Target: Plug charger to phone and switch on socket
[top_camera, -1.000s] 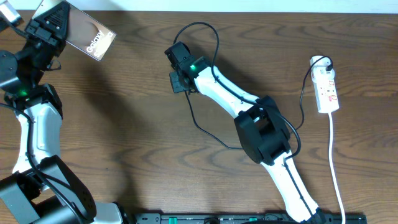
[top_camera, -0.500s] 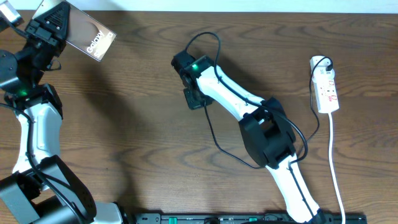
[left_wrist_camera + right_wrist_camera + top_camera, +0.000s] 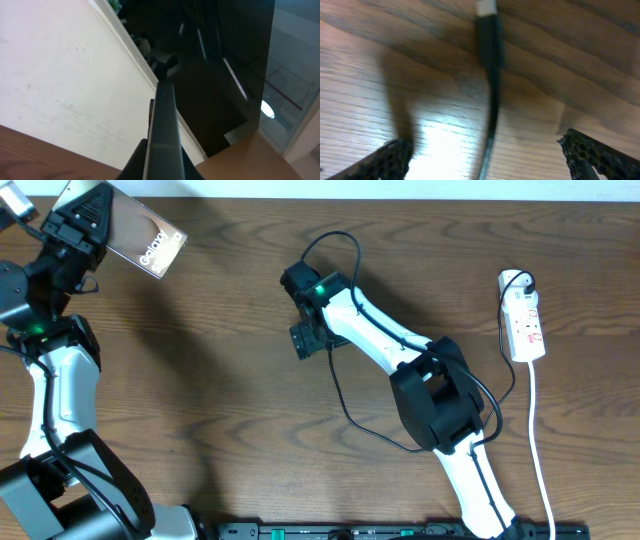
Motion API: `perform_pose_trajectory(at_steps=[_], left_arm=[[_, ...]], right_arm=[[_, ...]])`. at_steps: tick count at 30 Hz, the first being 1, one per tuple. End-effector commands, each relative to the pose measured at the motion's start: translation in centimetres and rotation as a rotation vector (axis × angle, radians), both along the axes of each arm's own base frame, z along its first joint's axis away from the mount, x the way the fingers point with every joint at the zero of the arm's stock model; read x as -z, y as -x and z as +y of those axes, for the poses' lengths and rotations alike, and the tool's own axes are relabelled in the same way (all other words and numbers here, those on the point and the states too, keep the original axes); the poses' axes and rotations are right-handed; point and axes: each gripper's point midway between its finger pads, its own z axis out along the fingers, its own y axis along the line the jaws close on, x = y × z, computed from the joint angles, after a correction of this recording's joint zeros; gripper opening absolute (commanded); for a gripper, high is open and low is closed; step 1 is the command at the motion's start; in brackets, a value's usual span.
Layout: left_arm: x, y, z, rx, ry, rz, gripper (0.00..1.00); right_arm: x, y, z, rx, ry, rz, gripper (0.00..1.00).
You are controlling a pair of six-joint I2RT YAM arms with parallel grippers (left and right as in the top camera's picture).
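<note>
Black right fingers (image 3: 592, 155) now stand wide apart; a second ago they were closed. Between them the thin black charger cable (image 3: 489, 35) lies loose on the brown wooden surface (image 3: 220, 380), near its middle, with nothing touching the plug tip. Left fingers (image 3: 136, 164) stay clamped on the slim silver-grey mirrored phone (image 3: 145, 235), raised over the far left corner. The plug looks dropped and needs regripping. The white power strip (image 3: 525, 320) waits by the right edge.
</note>
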Motion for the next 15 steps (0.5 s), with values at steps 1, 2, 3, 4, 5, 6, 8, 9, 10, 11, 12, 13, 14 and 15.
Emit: perform_pose_trajectory(at_steps=[1, 2, 3, 4, 5, 6, 8, 9, 10, 11, 12, 13, 14, 15], left_arm=[[-1.5, 0.6, -0.3, 0.009, -0.008, -0.031, 0.07], [-1.5, 0.6, -0.3, 0.009, -0.008, -0.031, 0.07], [-1.5, 0.6, -0.3, 0.009, -0.008, -0.031, 0.07], [-1.5, 0.6, -0.3, 0.009, -0.010, -0.032, 0.08], [-1.5, 0.6, -0.3, 0.008, -0.014, -0.034, 0.08], [-1.5, 0.6, -0.3, 0.008, -0.015, -0.034, 0.07], [-1.4, 0.6, -0.3, 0.008, -0.013, -0.030, 0.07], [-1.3, 0.5, -0.3, 0.008, -0.011, -0.027, 0.07], [-1.3, 0.5, -0.3, 0.008, -0.012, -0.027, 0.08], [-1.3, 0.5, -0.3, 0.008, -0.009, -0.023, 0.08], [-1.3, 0.5, -0.3, 0.008, -0.010, -0.024, 0.07], [-1.3, 0.5, -0.3, 0.008, -0.010, -0.024, 0.07], [-1.3, 0.5, -0.3, 0.008, -0.010, -0.024, 0.07], [-1.2, 0.5, -0.3, 0.008, -0.009, -0.023, 0.07]], right_arm=[[7.3, 3.2, -1.6, -0.029, 0.104, 0.141, 0.99], [7.3, 3.0, -1.5, -0.028, 0.098, 0.133, 0.99], [7.2, 2.6, -1.3, -0.026, 0.087, 0.120, 0.99], [7.1, 1.9, -1.0, -0.022, 0.069, 0.097, 0.99], [7.1, 1.4, -0.8, -0.019, 0.057, 0.081, 0.99], [7.0, 0.9, -0.6, -0.016, 0.043, 0.064, 0.99], [6.9, -0.6, -0.1, -0.005, 0.005, 0.014, 0.99], [6.8, -1.2, 0.0, 0.000, -0.008, -0.004, 0.99], [6.8, -1.5, 0.1, 0.003, -0.015, -0.013, 0.99], [6.7, -2.1, 0.0, 0.011, -0.026, -0.027, 0.96], [6.7, -2.3, 0.0, 0.014, -0.031, -0.032, 0.93], [6.7, -2.6, -0.2, 0.021, -0.036, -0.034, 0.87], [6.7, -2.7, -0.2, 0.024, -0.044, -0.032, 0.84], [6.7, -2.7, -0.2, 0.027, -0.057, -0.024, 0.77]])
